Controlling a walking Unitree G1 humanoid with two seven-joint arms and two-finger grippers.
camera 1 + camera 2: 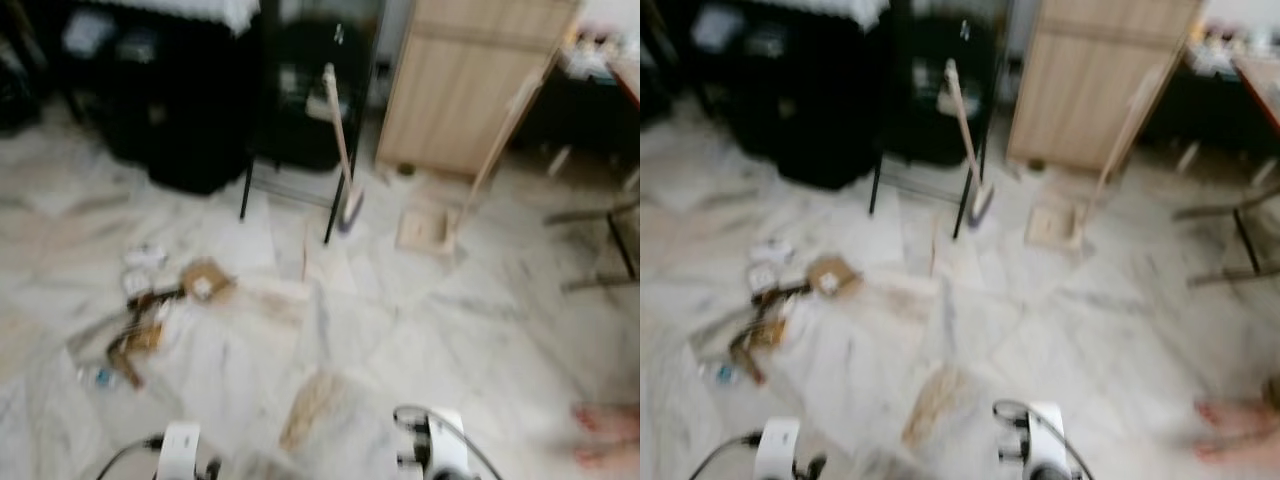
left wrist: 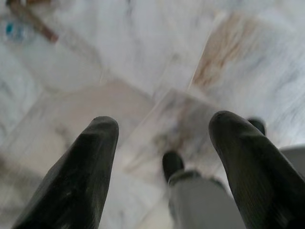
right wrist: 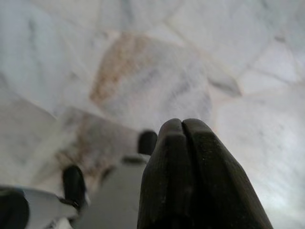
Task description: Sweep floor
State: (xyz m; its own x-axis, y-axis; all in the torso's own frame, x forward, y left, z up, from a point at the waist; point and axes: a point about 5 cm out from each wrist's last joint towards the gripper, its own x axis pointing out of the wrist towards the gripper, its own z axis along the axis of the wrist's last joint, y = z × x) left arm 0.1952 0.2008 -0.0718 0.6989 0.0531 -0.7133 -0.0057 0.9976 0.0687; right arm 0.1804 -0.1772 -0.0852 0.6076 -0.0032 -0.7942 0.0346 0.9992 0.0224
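- Ahead, a broom [image 1: 340,140] leans on a black chair, beside a long-handled dustpan [image 1: 425,228]; litter [image 1: 150,310] lies left on the marble floor [image 1: 450,330].
- Left gripper [image 2: 164,131] hangs with fingers spread wide, empty.
- Right gripper [image 3: 183,125] hangs with fingers pressed together, empty.

Both white arms hang low in front of the body. The left black two-fingered tool [image 2: 162,143] points down with its fingers [image 2: 83,167] spread wide apart. The right black two-fingered tool [image 3: 183,125] also points down, its two fingers pressed together with nothing between them.
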